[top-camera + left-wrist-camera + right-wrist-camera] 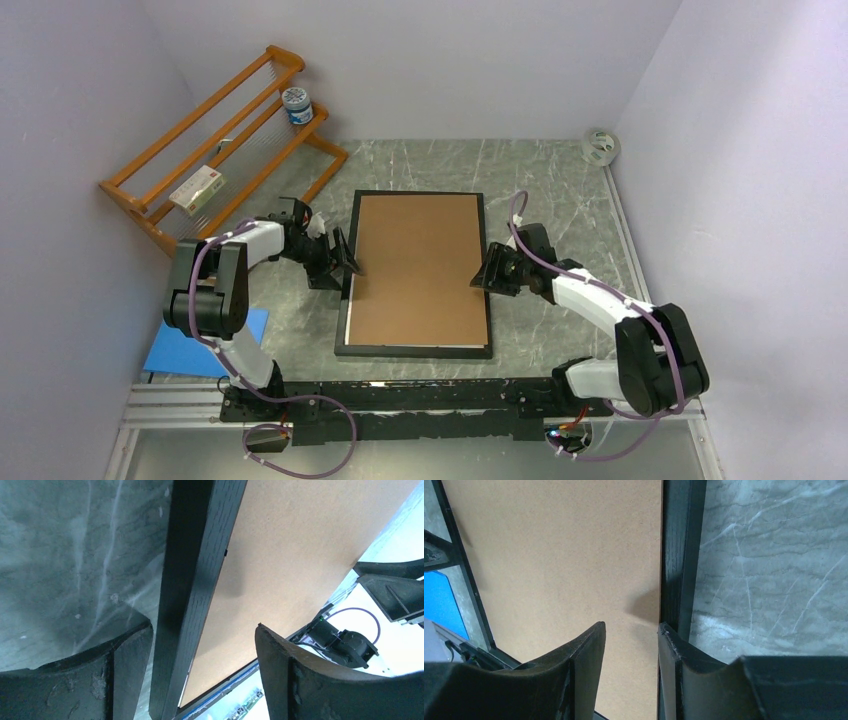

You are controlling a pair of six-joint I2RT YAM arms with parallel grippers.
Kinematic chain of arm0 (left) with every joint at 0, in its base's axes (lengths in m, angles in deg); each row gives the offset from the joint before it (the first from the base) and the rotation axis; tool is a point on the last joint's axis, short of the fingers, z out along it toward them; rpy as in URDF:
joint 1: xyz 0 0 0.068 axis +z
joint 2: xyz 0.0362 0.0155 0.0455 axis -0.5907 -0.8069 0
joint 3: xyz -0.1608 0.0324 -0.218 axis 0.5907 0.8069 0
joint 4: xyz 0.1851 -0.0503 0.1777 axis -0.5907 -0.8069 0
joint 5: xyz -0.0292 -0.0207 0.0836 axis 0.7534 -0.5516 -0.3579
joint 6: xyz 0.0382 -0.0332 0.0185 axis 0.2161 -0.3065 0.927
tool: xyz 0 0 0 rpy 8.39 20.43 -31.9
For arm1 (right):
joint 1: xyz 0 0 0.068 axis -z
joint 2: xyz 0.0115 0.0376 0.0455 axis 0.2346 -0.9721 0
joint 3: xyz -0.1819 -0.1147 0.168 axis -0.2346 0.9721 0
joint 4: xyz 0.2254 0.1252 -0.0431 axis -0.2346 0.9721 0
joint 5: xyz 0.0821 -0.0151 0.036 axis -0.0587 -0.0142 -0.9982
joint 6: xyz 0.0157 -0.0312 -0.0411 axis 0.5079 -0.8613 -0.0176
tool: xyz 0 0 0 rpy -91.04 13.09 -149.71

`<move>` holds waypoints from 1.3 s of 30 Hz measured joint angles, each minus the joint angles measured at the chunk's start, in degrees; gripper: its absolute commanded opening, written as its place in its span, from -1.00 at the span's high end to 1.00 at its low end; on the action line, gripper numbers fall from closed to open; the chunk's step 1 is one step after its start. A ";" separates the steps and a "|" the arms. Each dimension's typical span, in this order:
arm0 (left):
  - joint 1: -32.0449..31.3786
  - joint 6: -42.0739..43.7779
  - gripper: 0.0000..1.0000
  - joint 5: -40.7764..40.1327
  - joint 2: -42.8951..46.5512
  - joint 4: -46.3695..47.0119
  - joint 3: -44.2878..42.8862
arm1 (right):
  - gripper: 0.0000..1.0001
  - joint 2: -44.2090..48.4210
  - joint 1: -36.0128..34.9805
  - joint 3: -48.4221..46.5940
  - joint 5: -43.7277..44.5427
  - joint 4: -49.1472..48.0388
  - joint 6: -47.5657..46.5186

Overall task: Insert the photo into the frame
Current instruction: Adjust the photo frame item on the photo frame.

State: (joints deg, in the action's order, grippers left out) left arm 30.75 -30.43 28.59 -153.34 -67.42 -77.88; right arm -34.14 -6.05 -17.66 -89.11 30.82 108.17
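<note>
Marble table (pixel 560 180) carries the frame (pixel 415 350), left hand (pixel 202 627) splayed astride its rail.

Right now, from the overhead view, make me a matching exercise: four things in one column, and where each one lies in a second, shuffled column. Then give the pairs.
Things
1. black frame
2. brown backing board
3. orange rack
4. blue sheet

Places
A. near left side
B. far left corner
C. centre, lying flat, ringing another thing
D. lying within the black rails

Pairs: 1-C, 2-D, 3-B, 4-A
</note>
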 measured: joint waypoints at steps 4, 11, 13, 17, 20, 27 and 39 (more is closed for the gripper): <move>-0.04 -0.09 -0.52 2.03 0.00 0.11 0.57 | 0.13 -0.87 0.20 -0.02 -1.36 -0.44 0.11; 0.02 -0.28 -0.48 3.08 -0.66 1.46 1.01 | 0.19 -2.69 1.18 -0.35 -5.68 -1.31 -0.68; 0.02 -0.31 -0.48 3.08 -0.70 1.51 1.01 | 0.19 -2.93 1.44 -0.46 -6.25 -1.31 -1.05; 0.02 -0.39 -0.50 2.78 -0.70 1.49 1.01 | 0.15 -3.21 1.64 -0.68 -7.04 -1.22 -2.19; 0.00 -0.81 -0.59 2.12 -0.68 1.38 0.94 | 0.00 -3.30 1.62 -1.27 -7.13 -0.28 -3.28; -1.18 -1.81 -0.65 -0.90 0.24 1.36 0.00 | -0.30 0.20 -0.22 -4.52 -0.22 6.16 -5.49; -1.33 -1.51 -0.64 -3.93 -6.54 2.75 -10.58 | -0.44 -10.71 4.11 -17.68 10.71 3.74 -3.87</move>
State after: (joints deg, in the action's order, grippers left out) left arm 29.42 -31.94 24.66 -159.87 -64.66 -88.46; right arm -44.85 -1.94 -35.34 -78.40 34.56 104.30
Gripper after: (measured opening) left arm 0.822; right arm 0.711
